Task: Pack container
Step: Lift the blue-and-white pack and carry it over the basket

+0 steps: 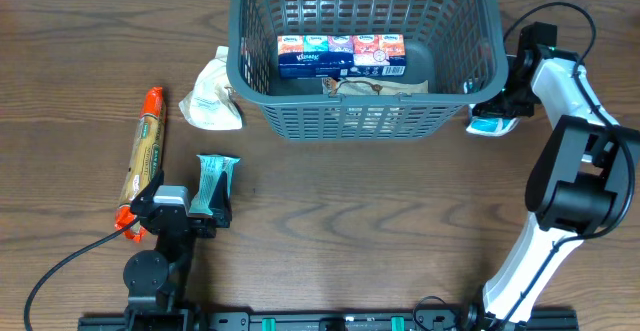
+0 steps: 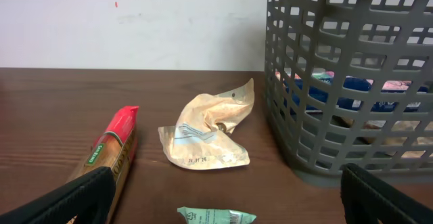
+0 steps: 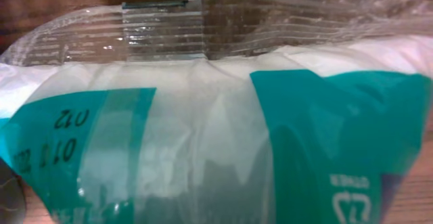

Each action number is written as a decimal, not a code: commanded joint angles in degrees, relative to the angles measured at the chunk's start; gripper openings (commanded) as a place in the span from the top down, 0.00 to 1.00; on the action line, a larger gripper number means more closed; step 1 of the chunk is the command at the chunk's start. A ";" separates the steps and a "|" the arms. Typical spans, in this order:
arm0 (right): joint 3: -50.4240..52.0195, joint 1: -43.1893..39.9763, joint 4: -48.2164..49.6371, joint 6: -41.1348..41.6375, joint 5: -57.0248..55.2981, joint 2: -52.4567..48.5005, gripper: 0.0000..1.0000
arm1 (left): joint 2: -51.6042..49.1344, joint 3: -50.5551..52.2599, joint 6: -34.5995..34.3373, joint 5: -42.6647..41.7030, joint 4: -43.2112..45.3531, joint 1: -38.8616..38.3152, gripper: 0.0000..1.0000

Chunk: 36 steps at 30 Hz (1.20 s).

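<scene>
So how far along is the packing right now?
Done: tissue pack and a brown packet lie in the container. In hand: right end effector is at a white-teal bag, grip unclear. To go: crumpled wrapper, long snack tube, green packet by the open left end effector.

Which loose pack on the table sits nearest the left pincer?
The small teal wrapper, right ahead of the left pincer; the long red-tipped pack lies to its left, the crumpled beige bag up by the basket.

Robot lab bench: dark wood-grain tabletop [image 1: 340, 211], plain white wall [image 2: 135, 21] behind, white arm [image 1: 575, 171] rising from black rail [image 1: 300, 322] at the edge.
</scene>
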<state>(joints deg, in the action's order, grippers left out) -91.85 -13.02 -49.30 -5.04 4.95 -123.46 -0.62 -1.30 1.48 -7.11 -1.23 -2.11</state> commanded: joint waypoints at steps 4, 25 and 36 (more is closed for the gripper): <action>-0.85 -3.96 0.48 4.57 1.60 9.14 0.99 | 0.42 1.07 -0.28 -1.44 -1.95 -0.17 0.01; -0.96 2.49 11.82 -10.93 5.31 50.86 0.99 | 0.42 1.07 -0.31 -1.46 -1.95 -0.17 0.01; -1.79 14.38 11.43 -34.88 32.50 46.84 0.99 | 0.42 1.07 -0.31 -1.46 -1.95 -0.17 0.01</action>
<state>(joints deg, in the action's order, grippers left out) -91.55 -0.67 -39.38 -33.65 28.97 -75.05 -0.62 -1.30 1.48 -7.11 -1.23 -2.11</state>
